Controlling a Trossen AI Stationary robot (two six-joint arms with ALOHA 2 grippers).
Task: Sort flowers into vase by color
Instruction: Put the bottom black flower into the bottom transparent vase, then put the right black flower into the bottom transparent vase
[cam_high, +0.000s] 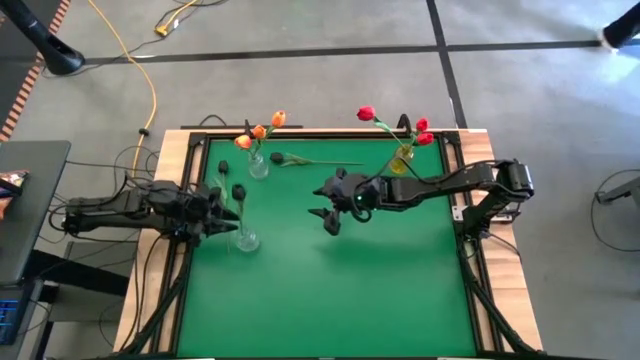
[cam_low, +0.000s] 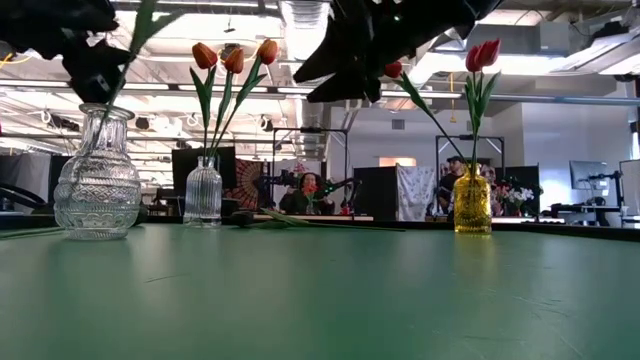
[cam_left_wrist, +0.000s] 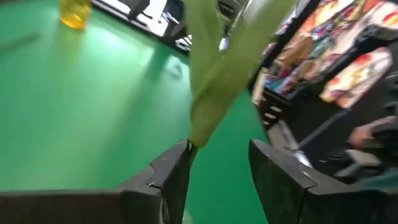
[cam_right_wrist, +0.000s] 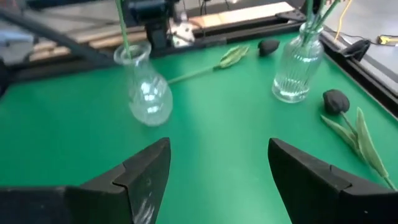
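From above, the left gripper (cam_high: 215, 212) sits at the table's left edge beside the round clear vase (cam_high: 247, 238), with dark tulips (cam_high: 238, 190) just next to it. Whether it is clamped on a stem I cannot tell from here. The right gripper (cam_high: 330, 215) hangs over mid-table, fingers spread and empty. One dark tulip (cam_high: 278, 158) lies flat beside the ribbed vase (cam_high: 258, 165) holding the orange tulips (cam_high: 258, 131); the red tulips (cam_high: 420, 128) stand in the yellow vase (cam_high: 403, 160) at far right.

At table level, the round clear vase (cam_low: 97, 175) looks light and narrow-necked. A stem pushed in off-centre could tip it, I judge.

Past the left wrist, a green leaf (cam_left_wrist: 214, 68) hangs between the fingers (cam_left_wrist: 171, 174), which stand apart around it rather than pressed on it. If that is all the hold there is, the flower could slip free but would stay in the round clear vase.

Past the right wrist, the fingers (cam_right_wrist: 146, 168) are wide apart with nothing between them. Another dark tulip (cam_right_wrist: 336, 101) lies just beside the ribbed vase (cam_right_wrist: 297, 62), so reaching for it risks knocking that vase over.
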